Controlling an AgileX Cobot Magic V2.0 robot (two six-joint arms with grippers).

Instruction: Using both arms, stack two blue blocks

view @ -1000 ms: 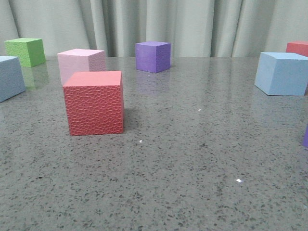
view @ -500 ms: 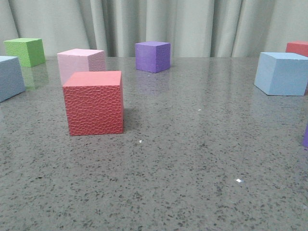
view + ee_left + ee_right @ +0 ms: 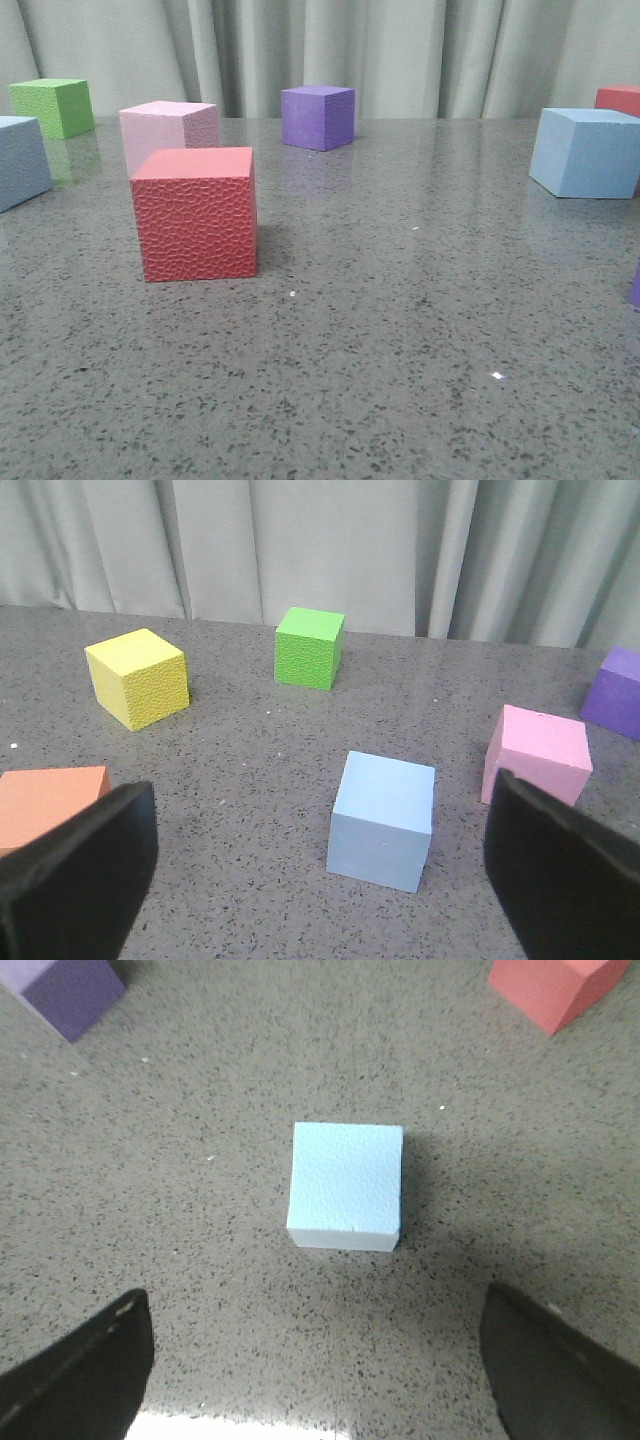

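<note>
Two sky-blue blocks stand apart on the grey speckled table, one at the left edge (image 3: 20, 160) and one at the right (image 3: 590, 152) of the front view. Neither gripper shows in the front view. In the left wrist view the left gripper (image 3: 320, 880) is open, and a blue block (image 3: 382, 820) sits on the table ahead of its dark fingers (image 3: 75, 880), untouched. In the right wrist view the right gripper (image 3: 316, 1370) is open above the table, with the other blue block (image 3: 346, 1185) ahead of its fingertips and clear of them.
A red cube (image 3: 196, 212) stands front left, with a pale pink cube (image 3: 168, 128) behind it. A green cube (image 3: 54, 106), a purple cube (image 3: 318, 116) and another red cube (image 3: 620, 100) stand near the curtain. A yellow cube (image 3: 138, 677) shows in the left wrist view.
</note>
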